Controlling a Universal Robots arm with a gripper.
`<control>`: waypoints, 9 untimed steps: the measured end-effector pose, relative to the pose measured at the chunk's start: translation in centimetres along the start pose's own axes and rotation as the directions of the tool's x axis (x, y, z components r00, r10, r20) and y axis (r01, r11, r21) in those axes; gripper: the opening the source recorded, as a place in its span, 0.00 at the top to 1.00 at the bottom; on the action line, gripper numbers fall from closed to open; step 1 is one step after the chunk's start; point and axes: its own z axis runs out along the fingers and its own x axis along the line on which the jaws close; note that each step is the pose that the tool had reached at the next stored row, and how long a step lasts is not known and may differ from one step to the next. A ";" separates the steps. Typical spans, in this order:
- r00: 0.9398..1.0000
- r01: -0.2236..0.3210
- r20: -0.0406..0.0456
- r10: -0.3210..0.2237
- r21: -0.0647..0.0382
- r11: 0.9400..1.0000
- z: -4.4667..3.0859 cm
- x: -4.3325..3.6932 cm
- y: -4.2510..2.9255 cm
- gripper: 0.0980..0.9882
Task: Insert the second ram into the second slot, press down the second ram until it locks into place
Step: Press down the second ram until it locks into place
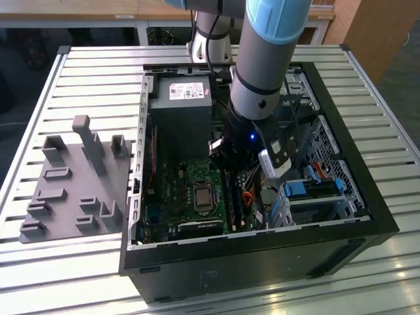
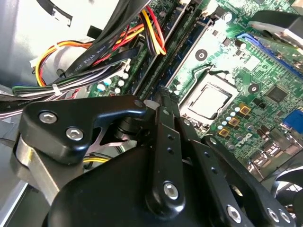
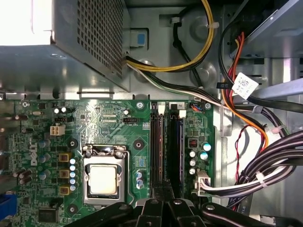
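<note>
Exterior view: arm reaches into open PC case (image 1: 367, 216) on desk (image 1: 85, 85), frame centre; gripper hidden.
Second wrist view: gripper (image 2: 161, 94) fingers closed together, tips down on second ram (image 2: 182, 45).
First wrist view: second ram (image 3: 176, 146) upright in slot, centre-right. Judged light, stiff, fragile; hold edges. White cable tag (image 3: 245, 85) unreadable.

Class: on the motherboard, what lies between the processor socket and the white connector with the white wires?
In the first wrist view, the memory slots lie between the processor socket and the white connector.
</note>
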 end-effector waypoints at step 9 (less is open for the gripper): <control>1.000 0.000 0.000 0.000 0.000 1.000 0.67 -0.04 -0.01 0.99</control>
